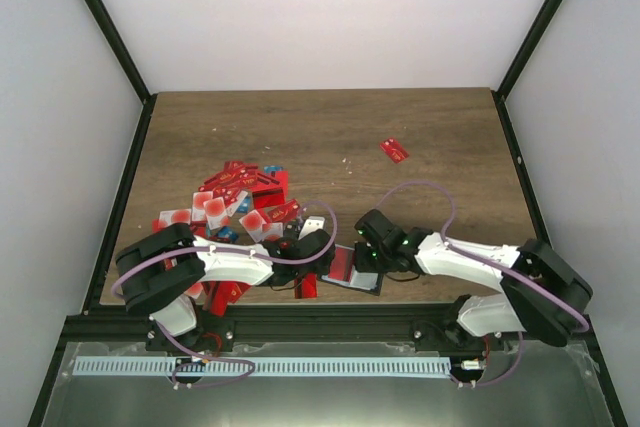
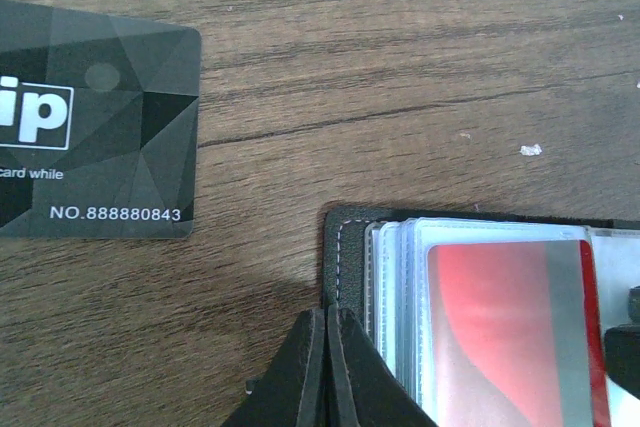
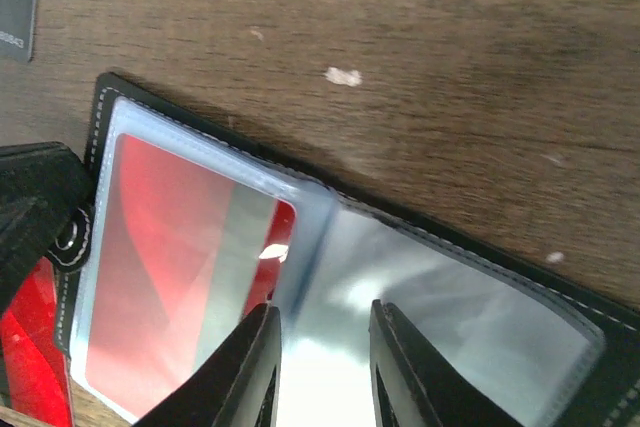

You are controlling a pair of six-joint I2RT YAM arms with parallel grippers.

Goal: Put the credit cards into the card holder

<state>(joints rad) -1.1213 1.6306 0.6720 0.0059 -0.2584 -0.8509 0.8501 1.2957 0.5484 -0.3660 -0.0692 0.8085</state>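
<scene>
Left fingers (image 2: 300,377) pressed together, tips at near-left edge of card holder (image 2: 345,247). Right fingers (image 3: 240,367) slightly apart, over fold of clear sleeves (image 3: 450,317); contact with plastic not discernible. Card holder open flat on surface (image 1: 330,137), near front edge, between both arms. One red card (image 3: 170,247) seated in sleeve just beside right fingers. Black card (image 2: 95,127) flat on surface left of holder, not touching it. Heap of credit cards (image 1: 235,197) farther back on left; lone card (image 1: 394,150) well apart, far right.

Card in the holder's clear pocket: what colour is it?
The card is red with a grey stripe; right wrist view.
</scene>
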